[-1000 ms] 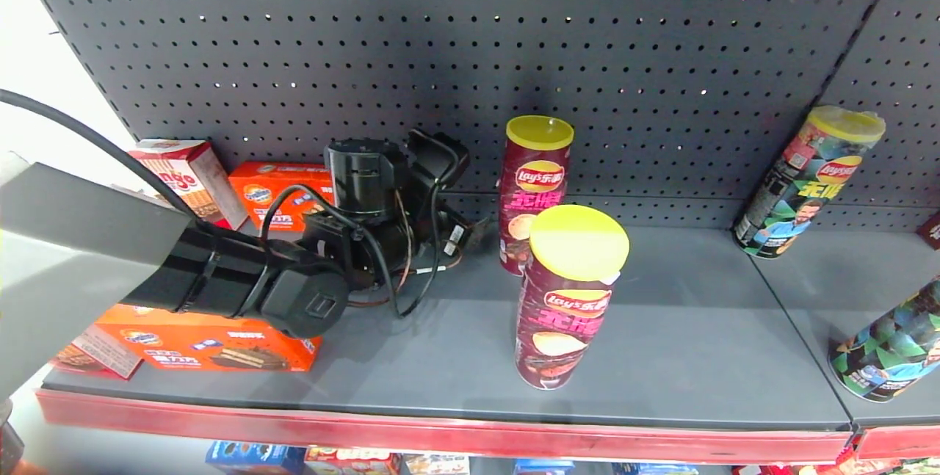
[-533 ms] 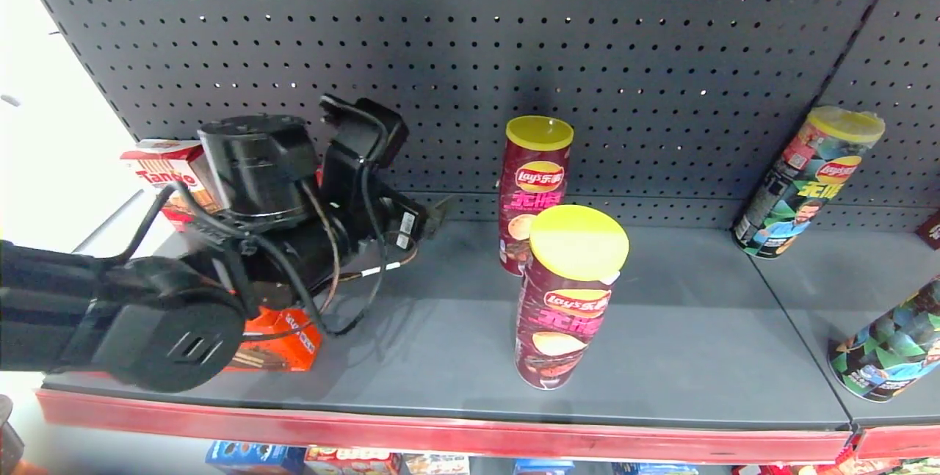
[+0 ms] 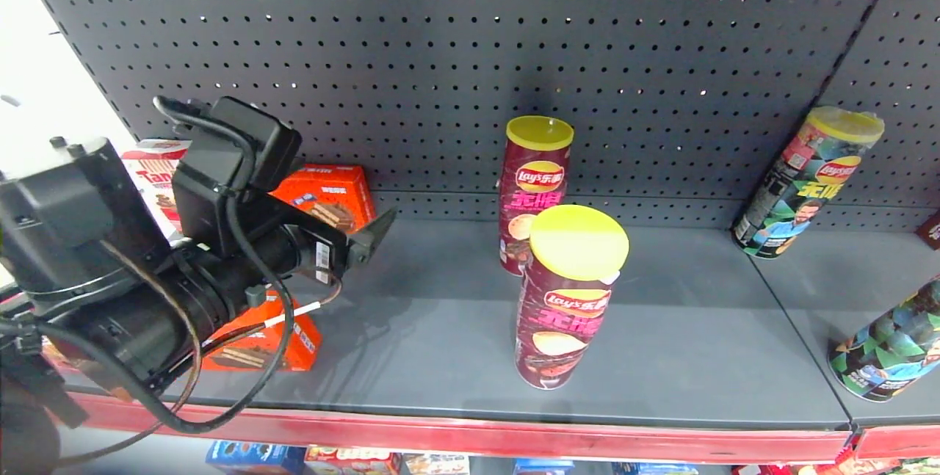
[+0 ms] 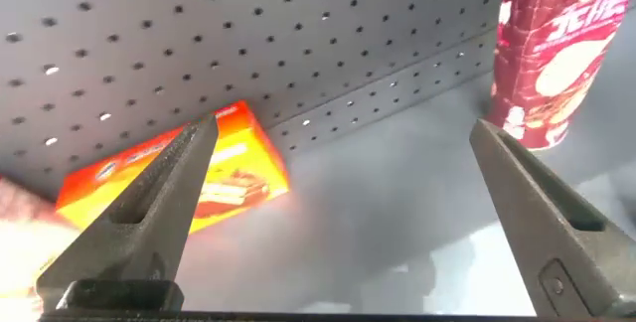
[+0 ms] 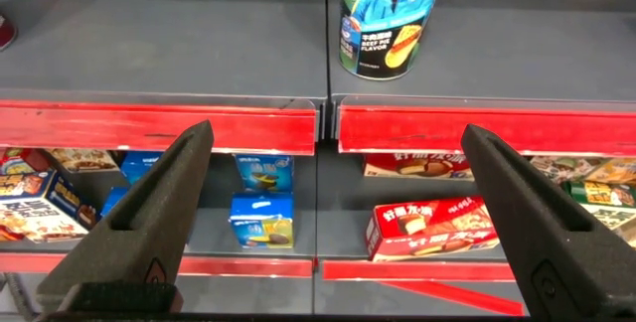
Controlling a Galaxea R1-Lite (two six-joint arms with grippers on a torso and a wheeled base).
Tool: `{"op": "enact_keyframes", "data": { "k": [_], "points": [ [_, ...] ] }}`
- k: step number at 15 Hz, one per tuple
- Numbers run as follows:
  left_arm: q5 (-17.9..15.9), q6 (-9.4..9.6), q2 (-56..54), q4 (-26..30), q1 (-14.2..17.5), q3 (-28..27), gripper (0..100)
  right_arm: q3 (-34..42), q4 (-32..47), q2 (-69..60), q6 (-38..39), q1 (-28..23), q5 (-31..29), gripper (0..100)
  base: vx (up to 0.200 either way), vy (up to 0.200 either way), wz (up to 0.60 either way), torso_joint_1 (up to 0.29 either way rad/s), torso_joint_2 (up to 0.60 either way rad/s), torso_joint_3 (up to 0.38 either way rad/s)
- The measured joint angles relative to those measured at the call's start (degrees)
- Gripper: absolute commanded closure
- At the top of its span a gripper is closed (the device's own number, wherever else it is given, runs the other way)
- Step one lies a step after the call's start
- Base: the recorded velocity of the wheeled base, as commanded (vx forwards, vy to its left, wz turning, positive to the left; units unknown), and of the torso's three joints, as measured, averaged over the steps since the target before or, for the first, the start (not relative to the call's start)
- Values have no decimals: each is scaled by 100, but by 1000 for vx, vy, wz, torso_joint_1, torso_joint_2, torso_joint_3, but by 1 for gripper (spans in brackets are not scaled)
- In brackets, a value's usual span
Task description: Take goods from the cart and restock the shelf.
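On the left of the head view, our left gripper (image 3: 366, 238) is spread wide, holding nothing, near the orange box (image 3: 327, 194). Our right gripper (image 5: 338, 133) is spread wide too, empty.

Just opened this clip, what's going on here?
The robot is restocking a store shelf. Its left tool hangs open and empty over the shelf's left end, near an orange box at the back panel. Two red chip cans stand upright in the middle. The right tool is open and empty too, facing the shelving's red front edge lower down.
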Motion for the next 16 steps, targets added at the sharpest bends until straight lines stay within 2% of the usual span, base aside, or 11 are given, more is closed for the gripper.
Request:
{"op": "enact_keyframes", "data": {
  "k": [3,5,7,11,13,16],
  "points": [
    [24,-46,-177,-37,-5,254,0,-63,-10,0,15,0,-21,0,0,0,0,0,0,0],
    [26,-284,-262,-50,-5,383,0,-571,89,179,196,33,26,0,0,0,0,0,0,0],
    [28,-329,-308,-77,0,466,0,-1408,347,805,421,257,323,0,0,0,0,0,0,0],
    [24,-334,-341,-162,-5,599,0,-2502,590,2199,297,1090,1495,0,0,0,0,0,0,0],
    [24,-339,-334,-182,0,612,0,-2761,594,2850,238,1562,1702,0,0,0,0,0,0,0],
    [28,-354,-315,-180,6,640,0,-2890,453,3827,-44,2458,1677,0,0,0,0,0,0,0]
  ]
}}
